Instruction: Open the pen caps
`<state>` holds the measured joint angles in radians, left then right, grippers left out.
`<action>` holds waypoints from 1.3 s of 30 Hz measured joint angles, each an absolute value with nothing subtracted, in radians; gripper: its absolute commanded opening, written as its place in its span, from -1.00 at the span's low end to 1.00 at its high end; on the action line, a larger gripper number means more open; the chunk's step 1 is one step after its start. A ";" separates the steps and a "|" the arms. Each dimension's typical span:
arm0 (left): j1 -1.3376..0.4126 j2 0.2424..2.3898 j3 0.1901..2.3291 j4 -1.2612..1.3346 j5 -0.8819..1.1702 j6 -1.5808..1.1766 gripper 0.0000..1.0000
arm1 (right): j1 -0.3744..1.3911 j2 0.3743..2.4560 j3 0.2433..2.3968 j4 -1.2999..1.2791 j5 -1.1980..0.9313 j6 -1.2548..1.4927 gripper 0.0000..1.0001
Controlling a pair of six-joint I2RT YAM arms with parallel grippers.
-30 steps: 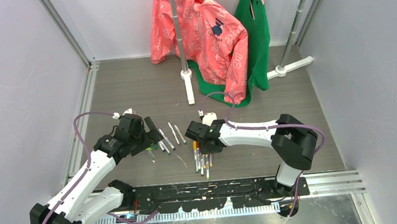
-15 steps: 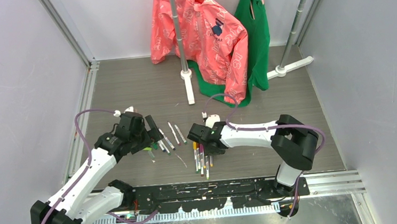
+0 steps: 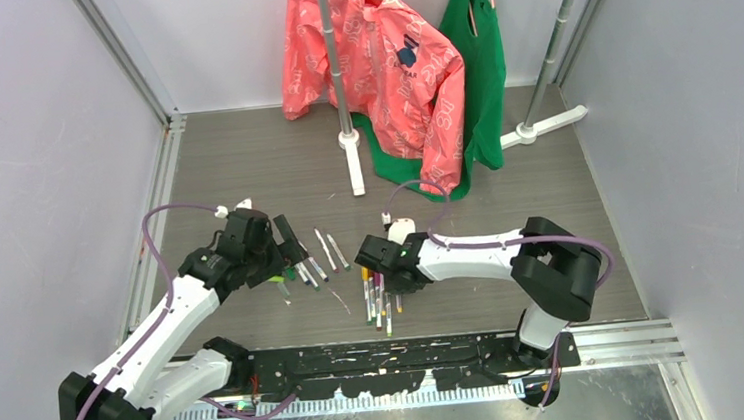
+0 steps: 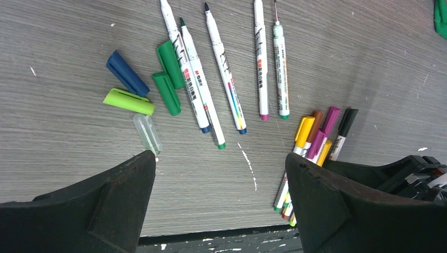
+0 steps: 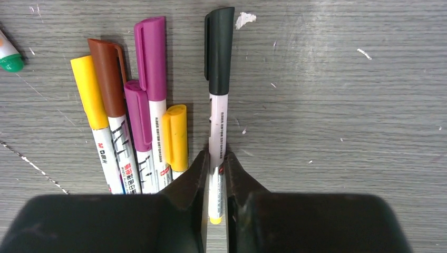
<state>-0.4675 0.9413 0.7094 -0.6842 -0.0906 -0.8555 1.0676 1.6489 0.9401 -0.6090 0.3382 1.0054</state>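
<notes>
where your right gripper [image 5: 215, 158] sits low over the grey wood-grain table [image 5: 342, 105], its jaws are clamped together on the barrel of the black-capped white plastic marker pen [image 5: 215, 124], below the black plastic cap [image 5: 219, 50], which is on the pen. on the side away from the other pens you have bare table out to the frame edge. on the other side only a narrow gap separates it from the bundle of capped pens [image 5: 134, 121], whose yellow, brown and purple caps lie side by side, touching.

your left gripper [image 4: 220, 158] hangs with its jaws spread wide, gripping nothing, over bare boards between two groups. to one side lie the loose plastic caps [image 4: 126, 74], blue, two dark green, one lime, one clear, with five uncapped white pens [image 4: 226, 79] fanned beside them. to the other lies the capped bundle. the black rail [image 4: 211, 242] at the table's near edge runs close under the left fingers.

from above, the far half of the table is bare up to the white stand base [image 3: 353, 161] and the pink jacket [image 3: 377, 69].

the lower ends of the bundled pens are hidden behind the right fingers, the clamp itself is covered by the wrist from above, and the barrel print is too small to read.
</notes>
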 measured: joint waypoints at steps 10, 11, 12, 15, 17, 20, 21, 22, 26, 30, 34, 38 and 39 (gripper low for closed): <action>-0.467 0.948 0.709 -0.653 -0.059 -0.863 0.90 | 1.081 1.617 0.919 -0.615 0.320 0.959 -0.98; -0.467 0.950 0.709 -0.644 -0.051 -0.870 0.90 | 1.085 1.609 0.921 -0.636 0.316 0.941 -0.98; -0.467 0.951 0.709 -0.637 -0.041 -0.879 0.90 | 1.085 1.600 0.925 -0.653 0.313 0.931 -0.98; -0.467 0.958 0.709 -0.612 -0.007 -0.908 0.90 | 1.086 1.564 0.957 -0.712 0.306 0.898 -0.98; -0.467 0.967 0.709 -0.589 0.020 -0.933 0.91 | 1.087 1.531 0.995 -0.738 0.297 0.881 -0.98; -0.467 0.984 0.706 -0.544 0.059 -0.967 0.91 | 1.087 1.494 1.051 -0.744 0.273 0.859 -0.98; -0.467 0.988 0.703 -0.530 0.068 -0.976 0.91 | 1.088 1.489 1.071 -0.741 0.260 0.851 -0.98; -0.467 0.993 0.698 -0.510 0.082 -0.991 0.91 | 1.090 1.489 1.084 -0.738 0.248 0.846 -0.98; -0.467 1.003 0.674 -0.456 0.119 -1.037 0.91 | 1.098 1.503 1.115 -0.727 0.187 0.828 -0.98; -0.467 1.013 0.670 -0.430 0.142 -1.066 0.92 | 1.103 1.536 1.148 -0.705 0.133 0.821 -0.98; -0.467 1.034 0.670 -0.407 0.163 -1.084 0.91 | 1.105 1.567 1.192 -0.678 0.085 0.818 -0.98; -0.467 1.059 0.670 -0.388 0.187 -1.102 0.89 | 1.110 1.596 1.239 -0.646 0.051 0.818 -0.98; -0.467 1.064 0.669 -0.382 0.192 -1.108 0.88 | 1.111 1.602 1.248 -0.639 0.045 0.817 -0.98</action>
<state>-0.4675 1.0637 0.6693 -0.3824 0.1917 -1.1084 1.1107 1.6024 1.2480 -0.6392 0.0452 0.8173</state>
